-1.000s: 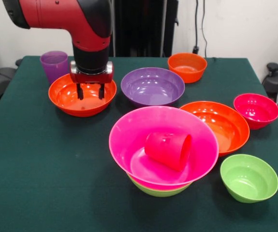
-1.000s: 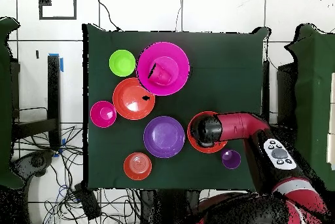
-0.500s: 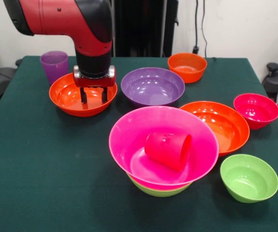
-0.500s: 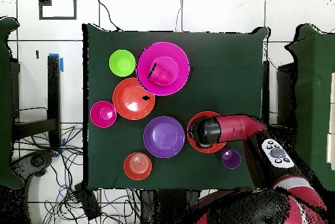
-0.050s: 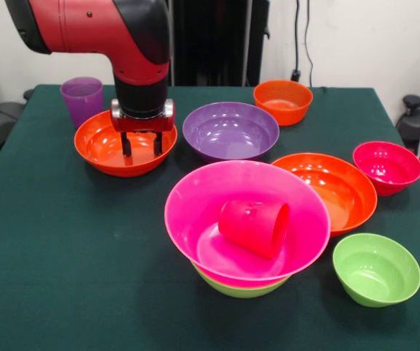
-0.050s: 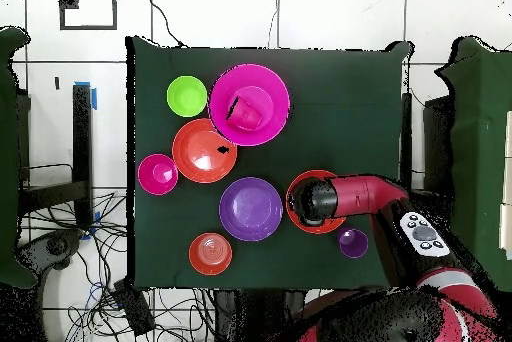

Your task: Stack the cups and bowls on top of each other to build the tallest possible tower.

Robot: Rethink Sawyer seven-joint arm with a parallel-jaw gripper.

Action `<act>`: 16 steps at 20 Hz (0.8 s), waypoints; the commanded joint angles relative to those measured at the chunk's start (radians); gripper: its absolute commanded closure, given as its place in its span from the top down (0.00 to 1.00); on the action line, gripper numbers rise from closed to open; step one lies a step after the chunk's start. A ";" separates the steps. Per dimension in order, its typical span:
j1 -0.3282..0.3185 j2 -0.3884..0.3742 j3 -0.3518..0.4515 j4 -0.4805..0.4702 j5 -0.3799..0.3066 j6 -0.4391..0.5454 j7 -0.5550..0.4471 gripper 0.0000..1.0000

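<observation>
Risk: the gripper [image 5: 141, 144] stands inside an orange bowl [image 5: 100, 150] near one far corner of the counter [image 5: 63, 256], with its two jaws apart and holding nothing. In the front view the fingertips appear low in the bowl's hollow; whether they touch the plastic cannot be told. If the jaws close on the glossy, sloping wall rather than squarely over the rim, the bowl is likely to slip out or tip. A tilted lift could also knock the purple cup [image 5: 82, 97], which stands upright just beside this bowl toward the corner, or the large purple bowl [image 5: 230, 130] close on the other side.

A second risk lies at the tower [image 5: 247, 219], well apart from the jaws toward the near edge: a wide pink bowl [image 5: 195, 197] nested on a lime green bowl [image 5: 233, 288]. A red-pink cup [image 5: 253, 225] lies on its side inside the pink bowl. Any bowl set on top would probably rest on that cup and sit crooked.

The remaining bowls are single and unstacked: a small orange bowl [image 5: 283, 101] at the far edge, a wide orange bowl [image 5: 334, 186], a small pink bowl [image 5: 386, 167] and a small green bowl [image 5: 376, 269].
</observation>
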 commanded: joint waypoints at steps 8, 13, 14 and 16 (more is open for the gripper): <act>0.048 -0.024 0.097 -0.054 0.065 0.051 -0.036 1.00; 0.057 -0.028 0.093 -0.065 0.084 0.065 -0.044 1.00; 0.059 -0.027 0.092 -0.068 0.088 0.067 -0.043 1.00; 0.061 -0.029 0.091 -0.069 0.095 0.071 -0.048 1.00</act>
